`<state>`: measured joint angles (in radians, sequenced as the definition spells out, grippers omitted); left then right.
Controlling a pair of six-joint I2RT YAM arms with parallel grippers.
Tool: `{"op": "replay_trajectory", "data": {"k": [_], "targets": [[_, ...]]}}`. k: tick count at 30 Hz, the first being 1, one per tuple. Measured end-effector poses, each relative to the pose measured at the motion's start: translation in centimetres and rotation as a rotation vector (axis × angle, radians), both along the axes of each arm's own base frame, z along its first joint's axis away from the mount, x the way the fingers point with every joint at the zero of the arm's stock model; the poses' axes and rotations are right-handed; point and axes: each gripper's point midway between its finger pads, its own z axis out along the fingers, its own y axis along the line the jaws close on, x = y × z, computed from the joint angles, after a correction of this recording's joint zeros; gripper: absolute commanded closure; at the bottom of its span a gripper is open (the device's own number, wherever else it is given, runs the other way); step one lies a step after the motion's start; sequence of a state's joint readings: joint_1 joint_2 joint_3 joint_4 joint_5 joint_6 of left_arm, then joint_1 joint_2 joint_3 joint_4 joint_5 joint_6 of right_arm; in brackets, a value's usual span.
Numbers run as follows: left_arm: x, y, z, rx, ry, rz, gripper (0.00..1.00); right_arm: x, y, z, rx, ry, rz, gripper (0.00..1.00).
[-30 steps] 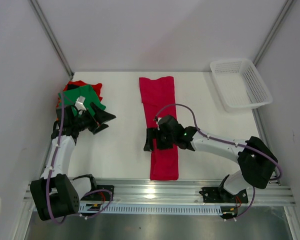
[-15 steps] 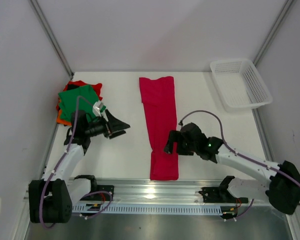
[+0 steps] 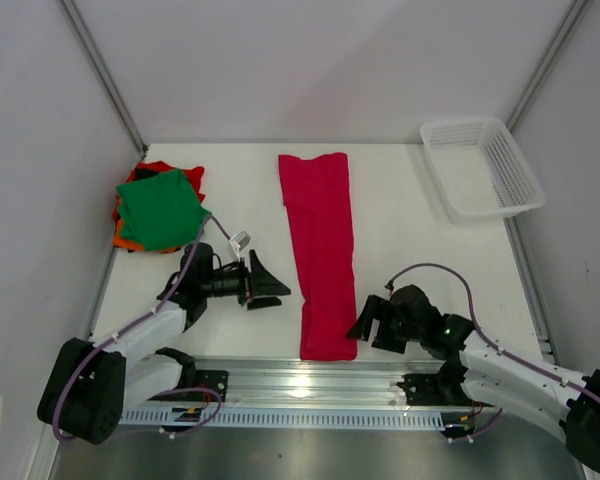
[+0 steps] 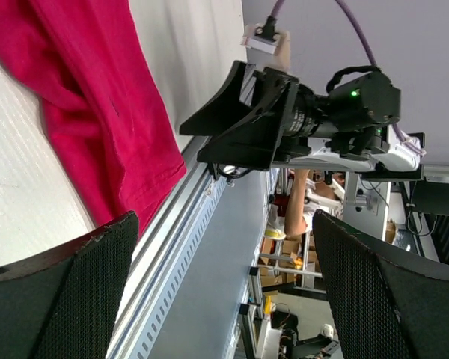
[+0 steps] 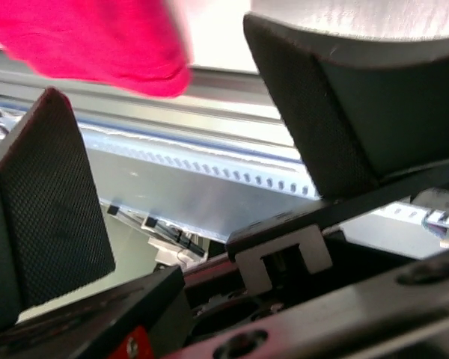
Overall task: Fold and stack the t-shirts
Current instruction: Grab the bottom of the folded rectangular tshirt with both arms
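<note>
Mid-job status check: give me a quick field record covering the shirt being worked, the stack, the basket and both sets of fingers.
working shirt: crimson-red cloth t-shirt, folded into a long narrow strip, flat at mid-table
stack: green cloth t-shirt on top, orange t-shirt and red t-shirt peeking out beneath, far left
basket: white plastic mesh basket, far right corner
left gripper: fingers open, holding nothing, left of the strip's near end
right gripper: fingers open, holding nothing, by the strip's near right corner

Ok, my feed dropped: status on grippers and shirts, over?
Left gripper, right gripper open, empty, flanking crimson shirt near end. Shirt flat, a long strip. Green-topped stack far left. Nothing blocking.
</note>
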<state>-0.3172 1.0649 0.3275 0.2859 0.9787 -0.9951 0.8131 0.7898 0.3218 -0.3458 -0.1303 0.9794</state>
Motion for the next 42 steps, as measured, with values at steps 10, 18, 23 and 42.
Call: {"op": "replay_trajectory", "data": {"k": [10,18,23,42], "targets": [[0.3,-0.3,1.1,0.031,-0.022,0.011,0.00,-2.2,1.3,-0.8,0.228,0.048,0.017,0.12],[0.3,-0.3,0.9,0.054,-0.008,0.024,0.01,-1.8,1.9,-0.5,0.311,0.069,0.007,0.12],[0.2,-0.2,0.8,0.063,-0.002,0.030,0.01,-1.6,2.3,-0.6,0.321,0.075,0.015,0.15],[-0.4,-0.3,0.1,0.085,0.016,0.018,0.01,-2.4,2.0,-1.8,0.286,0.103,0.055,0.83]]}}
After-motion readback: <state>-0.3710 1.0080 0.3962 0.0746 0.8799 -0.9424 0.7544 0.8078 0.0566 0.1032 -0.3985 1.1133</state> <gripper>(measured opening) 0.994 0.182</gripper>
